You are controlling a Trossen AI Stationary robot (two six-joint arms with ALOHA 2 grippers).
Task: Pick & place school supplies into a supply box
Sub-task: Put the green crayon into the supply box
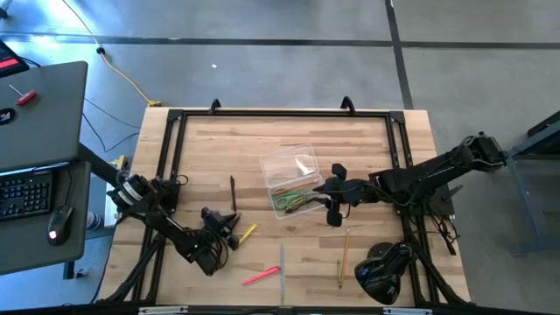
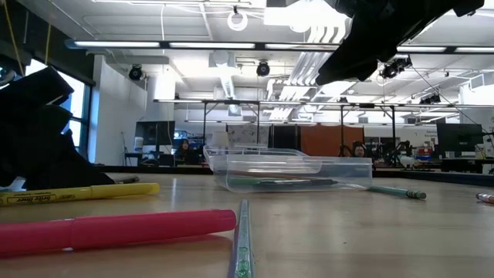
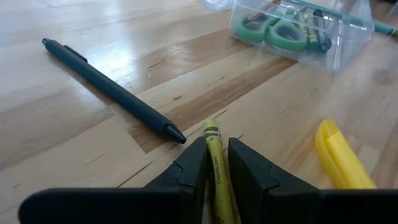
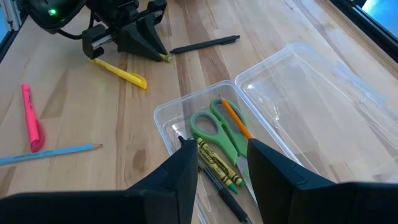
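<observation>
The supply box (image 1: 294, 196) is clear and stands mid-table, its open lid (image 4: 311, 81) lying flat behind it. Inside lie green scissors (image 4: 214, 127), an orange pencil (image 4: 235, 118), crayons and a dark pen. My left gripper (image 3: 216, 155) is low over the table's near left, part open around a yellow crayon (image 3: 214, 163). A dark pen (image 3: 112, 90) and a yellow highlighter (image 3: 342, 155) lie flat beside it. My right gripper (image 4: 224, 168) hovers open above the box's right end, its fingers touching nothing. The yellow crayon lies between my left gripper's two fingers, which lie along it, not yet closed on it. The crayon's wrapped end (image 3: 212, 132) sticks out past the fingertips, toward the dark pen's tip. The fingers slant down, close over the wood. Whether the crayon touches the table I cannot tell.
A pink highlighter (image 1: 261, 276) and a light blue pencil (image 1: 282, 262) lie near the front edge. An orange pencil (image 1: 346, 245) and a green one (image 1: 339, 273) lie to the right, beside a bulky black object (image 1: 385, 271). A black frame (image 1: 280, 112) borders the table.
</observation>
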